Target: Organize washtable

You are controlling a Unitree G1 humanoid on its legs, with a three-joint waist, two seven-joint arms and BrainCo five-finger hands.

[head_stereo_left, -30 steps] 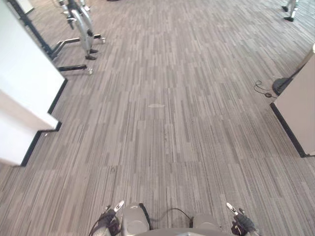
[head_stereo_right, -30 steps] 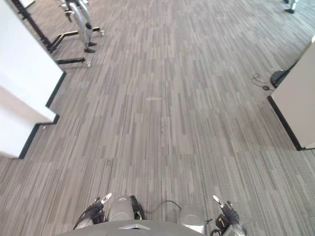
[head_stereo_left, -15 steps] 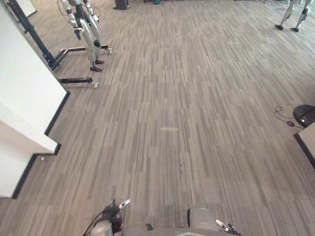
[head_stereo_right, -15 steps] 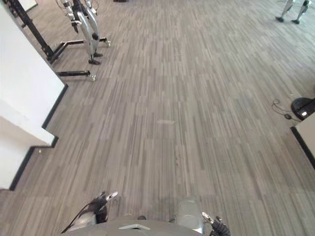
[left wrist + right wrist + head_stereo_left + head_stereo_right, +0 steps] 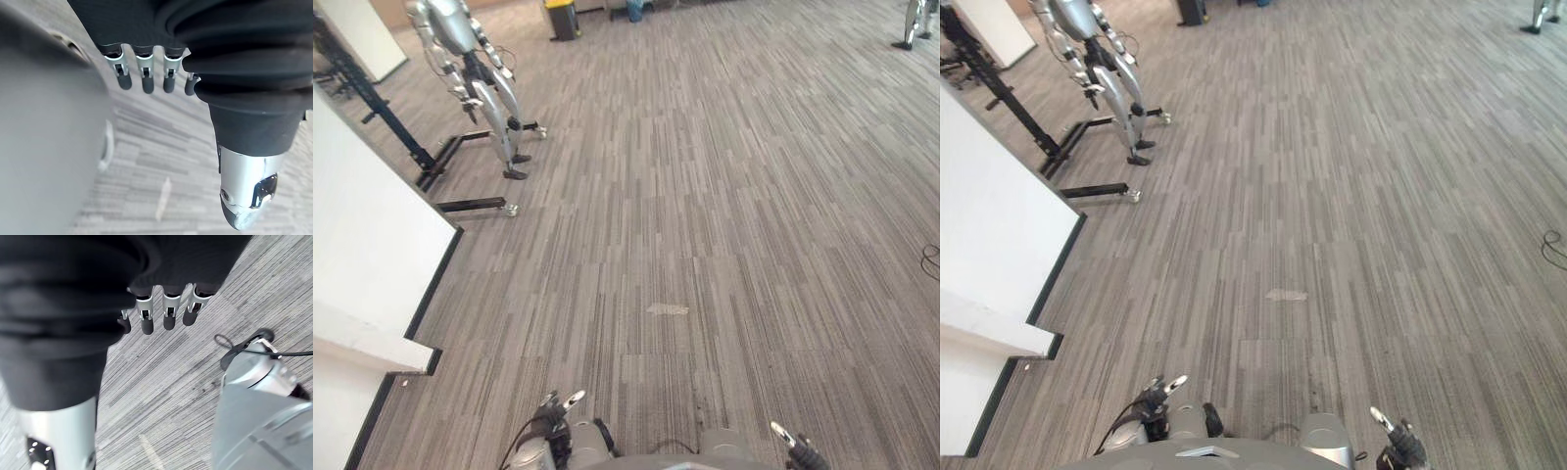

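Note:
No washtable or item from it is in sight; grey striped carpet stretches ahead. My left hand hangs low at the bottom edge of the eye views. Its wrist view has the fingers straight and the thumb apart, with nothing held. My right hand hangs at the bottom right. In its wrist view the fingers are likewise straight over the carpet and empty.
A white wall with a black skirting juts in on the left. Another humanoid robot hangs on a black wheeled stand at the far left. A yellow-topped bin stands at the back. A pale scrap lies on the carpet ahead.
The whole picture has shifted: the camera moved, the white cabinet at the right left the view and more of the far room shows. Both hands stay hanging low.

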